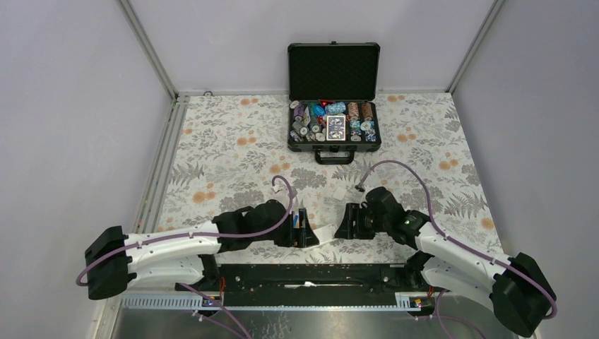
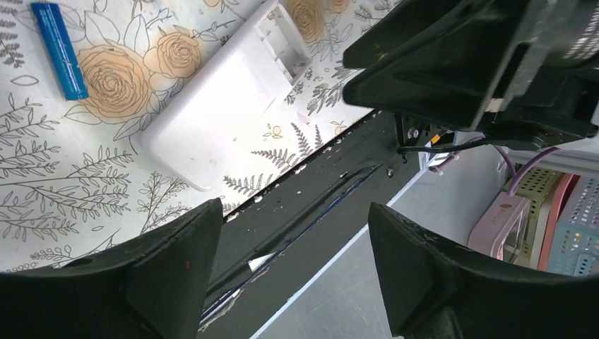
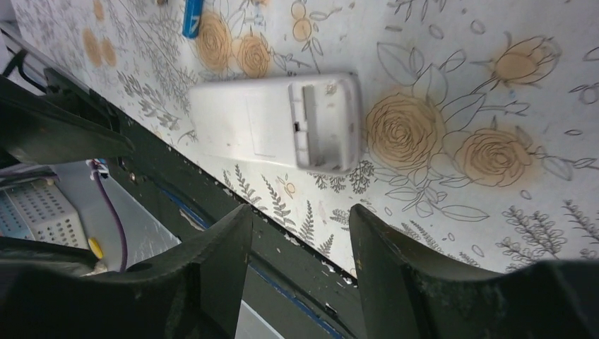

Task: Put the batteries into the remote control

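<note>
Remote control (image 3: 275,123) lies back-up on the worktop (image 3: 438,233), compartment uncovered. A blue battery (image 2: 60,49) lies near it, not touching. Left end effector (image 2: 293,208) and right end effector (image 3: 300,212) flank the remote control, fingers apart, empty.

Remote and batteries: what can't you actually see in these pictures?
Remote front: face-down in both wrist views, buttons hidden.
Blue battery: cut by top edge in right wrist view.
Second battery: not identifiable in any view.
Top view: blue battery too small to see in detail.
</note>
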`<state>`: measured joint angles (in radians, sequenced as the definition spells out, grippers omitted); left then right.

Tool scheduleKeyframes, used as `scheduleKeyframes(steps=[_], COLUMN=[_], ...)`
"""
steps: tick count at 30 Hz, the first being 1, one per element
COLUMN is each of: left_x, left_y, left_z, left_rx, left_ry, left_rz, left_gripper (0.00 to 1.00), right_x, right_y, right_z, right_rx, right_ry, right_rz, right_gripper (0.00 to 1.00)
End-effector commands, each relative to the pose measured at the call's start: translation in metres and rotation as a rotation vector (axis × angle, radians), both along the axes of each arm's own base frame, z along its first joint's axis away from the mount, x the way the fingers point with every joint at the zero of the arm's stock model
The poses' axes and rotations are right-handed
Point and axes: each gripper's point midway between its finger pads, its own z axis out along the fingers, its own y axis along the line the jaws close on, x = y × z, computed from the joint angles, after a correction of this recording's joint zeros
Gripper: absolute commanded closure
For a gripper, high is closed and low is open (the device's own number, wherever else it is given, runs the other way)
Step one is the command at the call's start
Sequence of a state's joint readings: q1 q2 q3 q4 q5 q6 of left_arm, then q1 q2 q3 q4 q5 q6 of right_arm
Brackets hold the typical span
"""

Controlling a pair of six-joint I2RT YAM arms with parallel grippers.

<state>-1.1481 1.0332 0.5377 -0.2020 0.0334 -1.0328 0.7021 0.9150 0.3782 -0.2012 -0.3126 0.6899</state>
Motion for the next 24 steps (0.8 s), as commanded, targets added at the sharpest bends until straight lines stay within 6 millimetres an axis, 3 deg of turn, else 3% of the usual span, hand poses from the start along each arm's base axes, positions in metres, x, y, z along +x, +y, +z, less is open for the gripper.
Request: scheduleKeyframes(steps=[1, 6, 13, 15, 18, 24], left_x=[0.004, 0.01, 0.034, 0.039, 0.046, 0.07], left_y=[-0.001, -0.007, -0.016, -0.017, -0.019, -0.015], left_z=[0.019, 0.018, 0.011, 0.008, 0.006, 0.001], left_rx=[0.0, -0.002, 0.027, 0.044, 0.056, 0.128], left_ry=[-0.068, -0.105, -0.182, -0.191, -0.206, -0.259], left_rz=[-0.032, -0.043, 0.009, 0.016, 0.028, 0.094], left_gripper=[0.21, 0.26, 0.7, 0.85, 0.99, 1.0], right_x=[-0.008, -0.017, -0.016, -0.016, -0.016, -0.014], right_y=[0.007, 0.009, 0.011, 0.01, 0.011, 0.011], right_z=[0.0, -0.005, -0.012, -0.016, -0.02, -0.031], right_rx=[-0.015, -0.033, -0.053, -0.062, -0.07, -0.1], right_ry=[0.011, 0.016, 0.01, 0.011, 0.009, 0.005], right_rz=[0.031, 0.054, 0.052, 0.051, 0.058, 0.056], right_gripper=[0.43, 0.63, 1.0, 1.0, 1.0, 1.0])
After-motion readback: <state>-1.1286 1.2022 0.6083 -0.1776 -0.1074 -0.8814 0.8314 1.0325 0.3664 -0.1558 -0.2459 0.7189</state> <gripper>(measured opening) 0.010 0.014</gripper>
